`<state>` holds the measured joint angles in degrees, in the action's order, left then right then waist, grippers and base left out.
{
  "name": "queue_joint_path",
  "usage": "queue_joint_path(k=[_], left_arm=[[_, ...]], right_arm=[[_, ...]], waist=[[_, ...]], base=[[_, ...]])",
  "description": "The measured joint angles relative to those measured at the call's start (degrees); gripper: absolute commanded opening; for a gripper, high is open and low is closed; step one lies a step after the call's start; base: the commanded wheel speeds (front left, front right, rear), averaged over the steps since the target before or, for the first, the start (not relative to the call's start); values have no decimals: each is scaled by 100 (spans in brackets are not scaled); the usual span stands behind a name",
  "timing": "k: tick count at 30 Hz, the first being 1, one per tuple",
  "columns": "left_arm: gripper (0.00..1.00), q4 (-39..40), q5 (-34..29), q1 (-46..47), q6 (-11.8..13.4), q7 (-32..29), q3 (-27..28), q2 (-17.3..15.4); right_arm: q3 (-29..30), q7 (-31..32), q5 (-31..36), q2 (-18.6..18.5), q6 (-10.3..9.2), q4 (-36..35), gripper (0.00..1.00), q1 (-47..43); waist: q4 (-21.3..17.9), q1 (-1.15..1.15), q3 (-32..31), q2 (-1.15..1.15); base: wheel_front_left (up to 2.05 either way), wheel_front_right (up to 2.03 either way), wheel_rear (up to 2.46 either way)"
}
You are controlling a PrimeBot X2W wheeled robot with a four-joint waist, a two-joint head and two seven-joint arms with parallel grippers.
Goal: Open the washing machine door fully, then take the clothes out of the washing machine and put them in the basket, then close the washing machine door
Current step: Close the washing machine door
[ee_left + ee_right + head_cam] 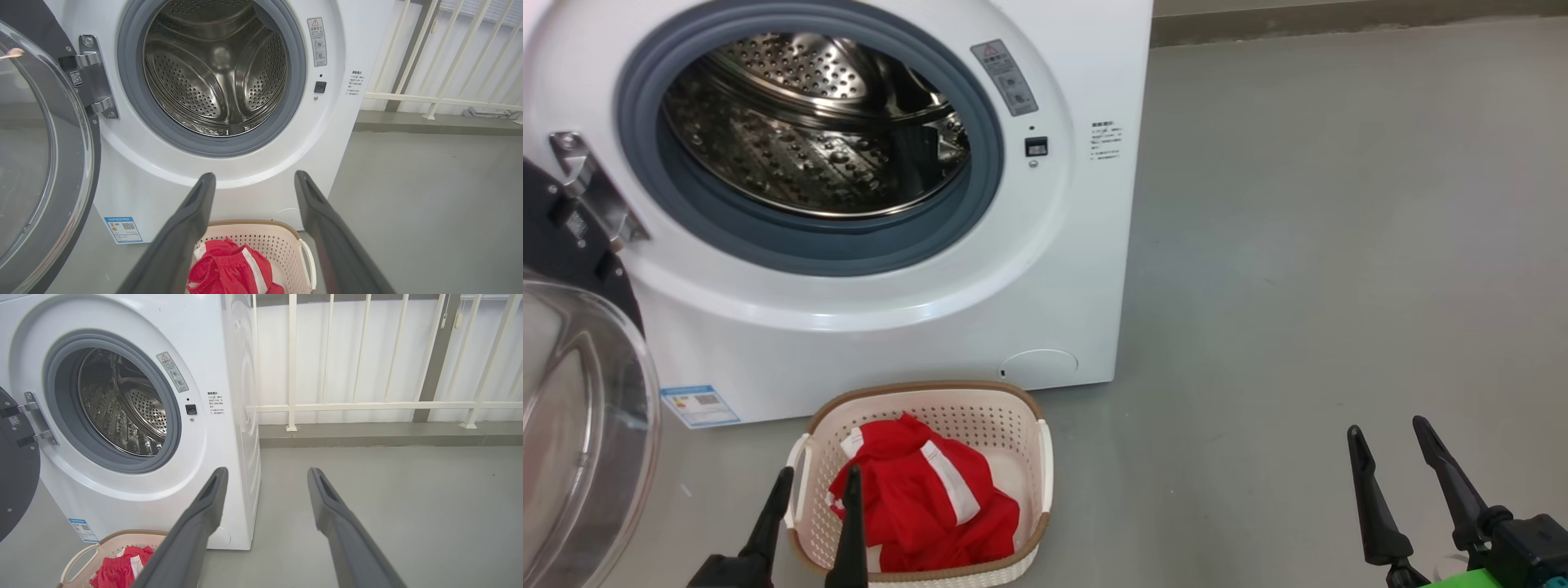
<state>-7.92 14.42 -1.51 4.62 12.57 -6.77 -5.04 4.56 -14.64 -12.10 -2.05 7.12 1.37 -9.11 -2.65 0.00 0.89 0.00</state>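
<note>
Judging the unloading done, I see the clothes (923,498) heaped in the basket (1029,425) on the floor (1298,286) before the washing machine (1045,286), so closing comes next. My left pincer (819,469) and right pincer (1387,425) both hang spread, empty. The washing machine door (580,425), round, stands upright on its hinge (592,192) at my left, jutting toward me; it needs a rightward sweep shut.
</note>
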Motion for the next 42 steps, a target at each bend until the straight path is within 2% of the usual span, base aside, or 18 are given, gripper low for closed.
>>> queue_joint_path(k=[8,13,42], left_arm=[[100,78,-33,1,143,14,-19,1],[100,197,-33,10,149,23,-27,2],[100,444,-76,35,376,171,90,8]], right_arm=[[-11,1,1,0,0,-56,100,-1],[-26,0,10,0,0,-81,100,0],[-48,0,197,-2,0,-178,100,139]], waist=[[271,0,14,0],[539,0,56,0],[2502,0,360,0]], base=[[0,0,0],[0,0,0],[0,0,0]])
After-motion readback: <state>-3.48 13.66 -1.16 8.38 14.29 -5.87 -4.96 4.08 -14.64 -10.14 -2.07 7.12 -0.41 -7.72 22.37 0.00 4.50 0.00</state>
